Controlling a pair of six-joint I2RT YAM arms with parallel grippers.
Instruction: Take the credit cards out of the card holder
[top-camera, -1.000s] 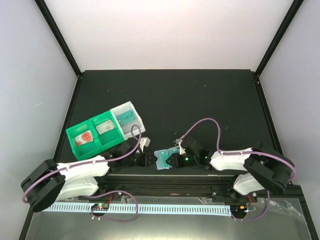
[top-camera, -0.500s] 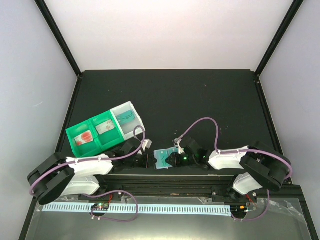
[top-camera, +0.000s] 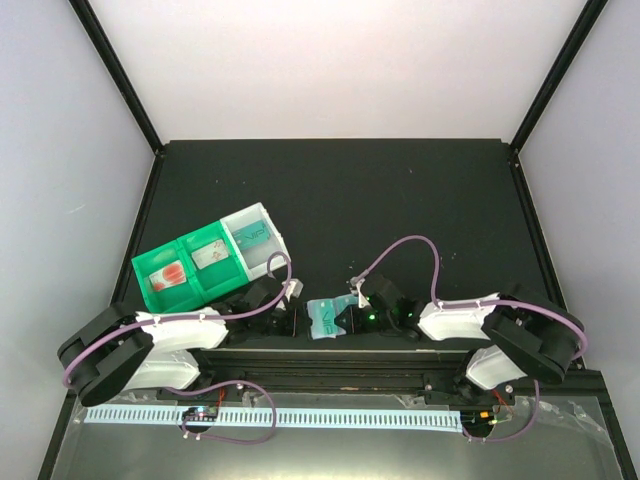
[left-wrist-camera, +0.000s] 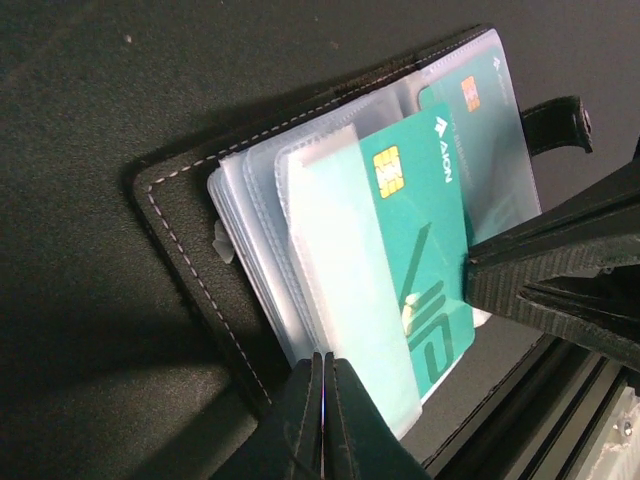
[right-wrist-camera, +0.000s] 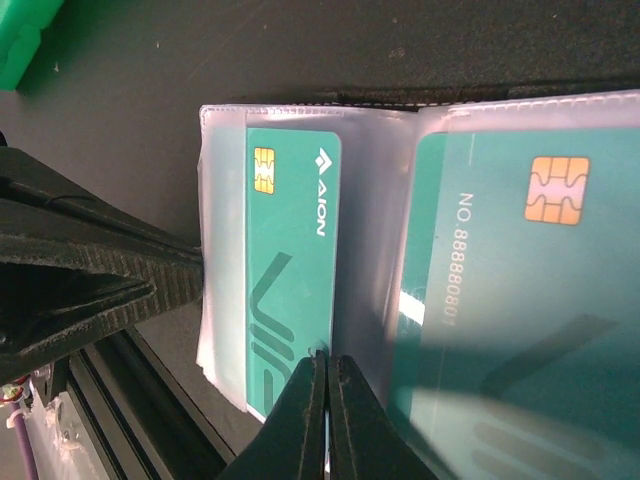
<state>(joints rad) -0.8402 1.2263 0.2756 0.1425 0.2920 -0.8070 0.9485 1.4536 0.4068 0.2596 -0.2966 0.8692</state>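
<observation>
The card holder (top-camera: 326, 318) lies open at the near table edge between my grippers. Up close it has a black stitched cover (left-wrist-camera: 170, 215) and translucent sleeves (left-wrist-camera: 265, 230). A teal card (left-wrist-camera: 425, 240) with a gold chip sticks partly out of one sleeve, and it also shows in the right wrist view (right-wrist-camera: 290, 250). A second teal card (right-wrist-camera: 510, 290) sits in the neighbouring sleeve. My left gripper (left-wrist-camera: 324, 372) is shut on the sleeve's edge. My right gripper (right-wrist-camera: 326, 368) is shut at the teal card's long edge, apparently pinching it.
A green two-compartment tray (top-camera: 150, 290) stands at the left with a card in each compartment. A white bin (top-camera: 268, 222) beside it holds a teal card. The black rail (top-camera: 320, 360) of the arm bases runs just below the holder. A strap with a snap (left-wrist-camera: 555, 115) sticks out of the cover.
The left arm has shifted a little to the right, bringing its gripper closer onto the holder. The right gripper and the holder have hardly moved.
</observation>
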